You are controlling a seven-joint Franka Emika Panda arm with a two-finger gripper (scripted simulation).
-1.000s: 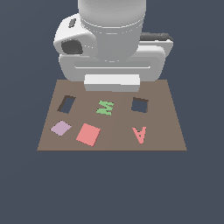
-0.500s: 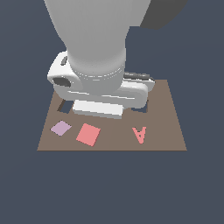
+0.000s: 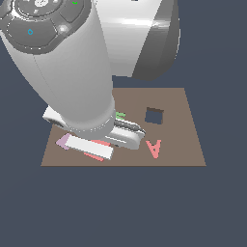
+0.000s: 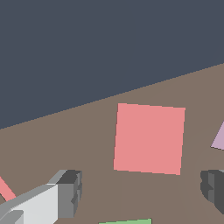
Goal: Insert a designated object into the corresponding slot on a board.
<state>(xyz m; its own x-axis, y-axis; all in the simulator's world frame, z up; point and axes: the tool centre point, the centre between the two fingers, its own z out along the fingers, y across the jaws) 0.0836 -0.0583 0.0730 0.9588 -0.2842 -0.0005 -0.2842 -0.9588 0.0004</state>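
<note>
My gripper is released, fingers spread wide and holding nothing, low above the board. Just ahead of my fingertips the salmon-red tile lies flat on the board, untouched. Beside it is the lilac tile. Farther off, beyond the red A, the square slot sits unfilled.

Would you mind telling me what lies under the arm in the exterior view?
Peeking out beneath it are edges of the red tile, a lilac tile and a green letter on the board. The slanted cut-out is hidden.
</note>
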